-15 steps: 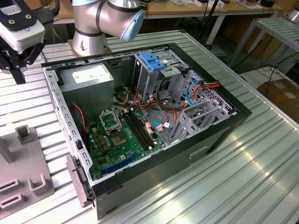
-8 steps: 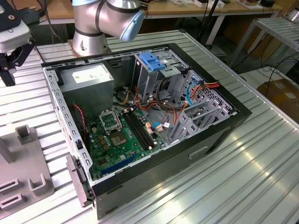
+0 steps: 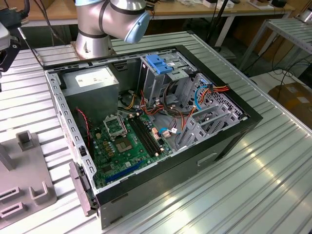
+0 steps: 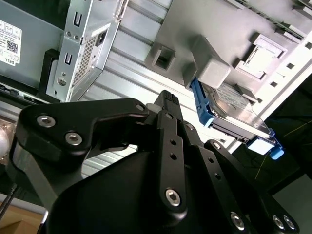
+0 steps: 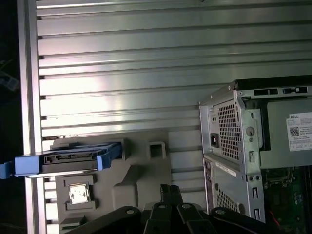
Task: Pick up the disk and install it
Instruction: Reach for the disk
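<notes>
Second wrist view: disk (image 4: pixel 234 114) on grey fixture (image 4: pixel 219 24) | fingers (image 4: pixel 169 117) clenched, empty | exterior view: open computer case (image 3: pixel 222 146)

The exterior view looks down at a slant onto the open black computer case (image 3: pixel 234 134). The case lies on the ribbed silver metal surface (image 3: pixel 263 180) and takes up most of the frame. The grey-and-blue robot arm base (image 3: pixel 105 24) stands at the far side.

Both wrist views look past the black end effector (image 4: pixel 168 100) (image 5: pixel 169 189), which sits close before the lens, toward the same surface. They share the flat grey plastic fixture plate (image 4: pixel 214 29) (image 5: pixel 141 175), the blue-framed grey metal disk (image 4: pixel 234 109) (image 5: pixel 68 161) held in it, and the case's perforated silver rear corner (image 4: pixel 83 44) (image 5: pixel 229 126). That plate also lies at the exterior view's left (image 3: pixel 24 190).
</notes>
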`<act>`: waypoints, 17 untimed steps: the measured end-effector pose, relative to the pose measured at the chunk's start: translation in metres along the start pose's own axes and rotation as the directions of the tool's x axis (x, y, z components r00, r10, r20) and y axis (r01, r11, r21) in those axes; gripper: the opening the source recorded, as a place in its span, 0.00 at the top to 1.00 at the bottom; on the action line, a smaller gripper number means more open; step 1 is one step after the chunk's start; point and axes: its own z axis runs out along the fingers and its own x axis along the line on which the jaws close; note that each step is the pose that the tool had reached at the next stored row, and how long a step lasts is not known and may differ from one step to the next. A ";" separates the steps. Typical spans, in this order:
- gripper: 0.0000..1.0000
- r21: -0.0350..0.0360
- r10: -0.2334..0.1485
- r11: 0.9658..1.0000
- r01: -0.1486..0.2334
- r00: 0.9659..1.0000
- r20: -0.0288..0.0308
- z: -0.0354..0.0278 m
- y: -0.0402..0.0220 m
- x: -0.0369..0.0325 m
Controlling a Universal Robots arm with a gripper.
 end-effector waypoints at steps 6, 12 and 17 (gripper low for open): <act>0.90 0.000 0.000 1.000 0.000 1.000 0.000 -0.0002 -0.0009 0.0121; 0.90 0.000 0.000 1.000 0.000 1.000 0.000 -0.0005 -0.0013 0.0193; 0.90 0.000 0.001 1.000 -0.001 1.000 0.000 -0.0004 -0.0014 0.0206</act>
